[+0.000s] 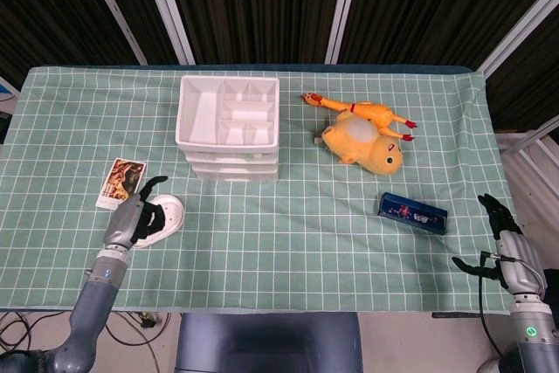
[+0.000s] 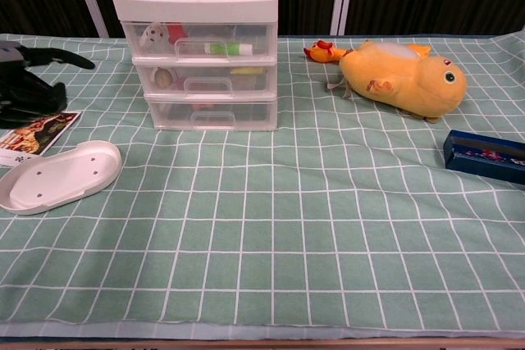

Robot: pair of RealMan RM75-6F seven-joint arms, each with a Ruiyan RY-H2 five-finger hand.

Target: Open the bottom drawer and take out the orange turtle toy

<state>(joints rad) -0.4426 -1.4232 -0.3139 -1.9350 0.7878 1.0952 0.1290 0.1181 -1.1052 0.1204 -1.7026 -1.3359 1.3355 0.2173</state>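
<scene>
The white three-drawer unit (image 1: 229, 128) stands at the back middle of the table, all drawers pushed in. Its bottom drawer (image 2: 212, 112) has a clear front; I cannot make out what lies inside. An orange plush toy (image 2: 406, 77) lies on the cloth to the right of the unit. My left hand (image 1: 135, 216) hovers over the left part of a white oval dish, fingers mostly curled and holding nothing; the chest view shows the left hand (image 2: 29, 88) at the far left edge, well left of the drawers. My right hand (image 1: 511, 246) hangs off the table's right front corner, fingers apart and empty.
The white oval dish (image 2: 57, 176) lies front left, with a photo card (image 2: 33, 133) beside it. A rubber chicken (image 1: 367, 113) lies behind the plush. A dark blue box (image 2: 486, 156) sits at the right. Green checked cloth covers the table.
</scene>
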